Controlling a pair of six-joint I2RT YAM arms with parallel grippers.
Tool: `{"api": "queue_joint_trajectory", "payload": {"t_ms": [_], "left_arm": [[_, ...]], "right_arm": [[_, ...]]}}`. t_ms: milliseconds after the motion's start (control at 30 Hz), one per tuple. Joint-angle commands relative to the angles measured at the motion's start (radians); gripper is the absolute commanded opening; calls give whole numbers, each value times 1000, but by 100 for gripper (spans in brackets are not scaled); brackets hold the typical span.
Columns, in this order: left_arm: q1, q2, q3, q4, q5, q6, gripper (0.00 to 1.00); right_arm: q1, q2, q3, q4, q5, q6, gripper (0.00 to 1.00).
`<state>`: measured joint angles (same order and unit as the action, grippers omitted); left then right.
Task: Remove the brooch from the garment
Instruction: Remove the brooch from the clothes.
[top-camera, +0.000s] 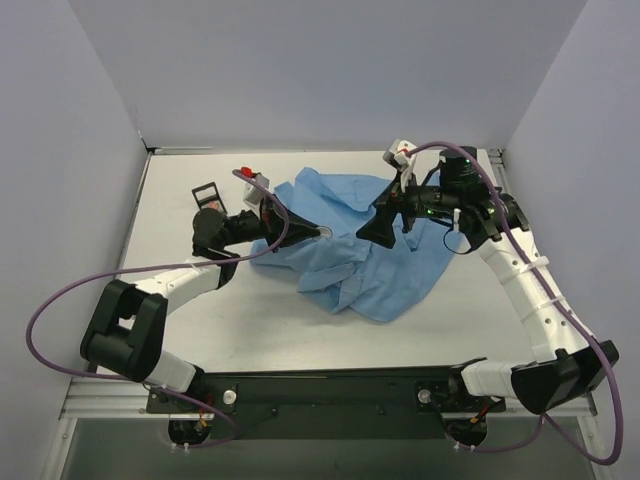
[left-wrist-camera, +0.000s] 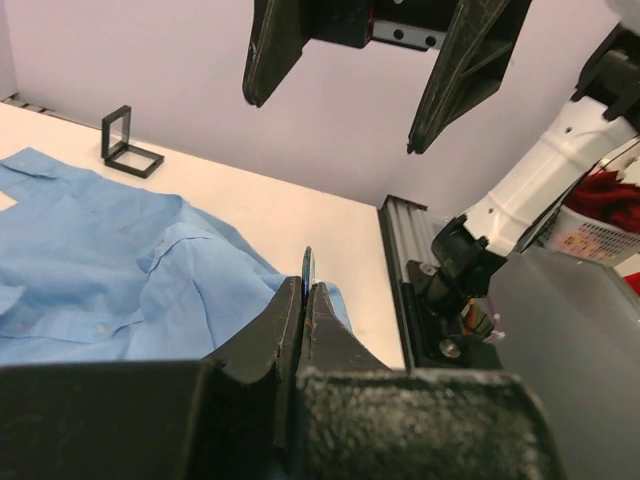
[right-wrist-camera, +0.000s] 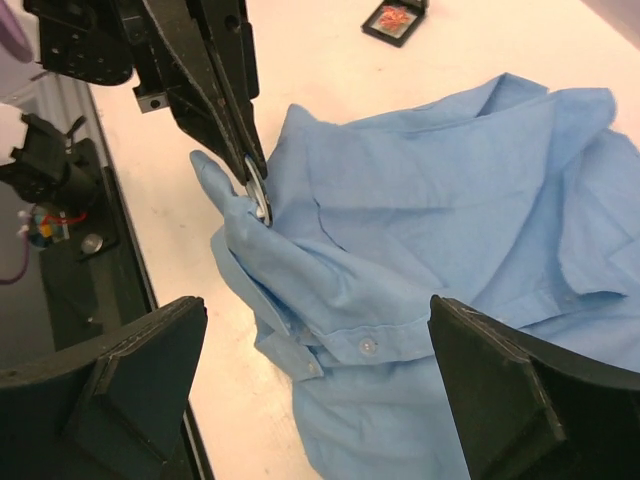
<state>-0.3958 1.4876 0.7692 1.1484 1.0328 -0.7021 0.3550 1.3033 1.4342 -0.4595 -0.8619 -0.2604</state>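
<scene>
Light blue cloth: the garment is seen crumpled on the white surface, spread from the middle toward the far right corner. The brooch is found a little left of the shirt's middle, raised off the surface and gripped edge-on between the fingertips of the left hand, whose jaws are pressed together on the disc. Only the disc's thin rim is shown to the left wrist camera. A peak of fabric is drawn up to the disc and touches it; whether the pin passes through the cloth cannot be told. The right hand is held above the middle of the shirt, near the left hand's tips but apart from them. Its jaws are spread wide and nothing is held between them. A small white button is noted on a folded placket below the brooch. A black rectangular frame is noted toward the far left corner, apart from the shirt, with a reddish patch seen inside it from the right wrist camera.
</scene>
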Motion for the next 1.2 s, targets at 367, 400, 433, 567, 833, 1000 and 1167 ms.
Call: {"api": "queue_joint_trajectory", "payload": {"t_ms": [367,400,433,567,833,1000,1167], "left_arm": [[-57,14,-67,447,-96,-244,0],[-58,22,-67,448,-97,-246,0],[-60,26,-68,450,-100,-253,0],[-67,39,-68,453,-105,-254,0],[-74,53,-67,462,-99,-258,0],[-78,56,-67,468,-93,-263,0],[-81,59,-67,470,-91,-261,0]], "right_arm": [[55,36,-116,159,-200,-37,54],[70,37,-124,159,-190,-45,51],[79,39,-127,157,-172,-51,46],[102,62,-133,151,-190,-80,40],[122,106,-109,154,-167,-76,38],[124,119,-104,159,-172,-69,36],[122,120,-87,160,-198,-53,33]]}}
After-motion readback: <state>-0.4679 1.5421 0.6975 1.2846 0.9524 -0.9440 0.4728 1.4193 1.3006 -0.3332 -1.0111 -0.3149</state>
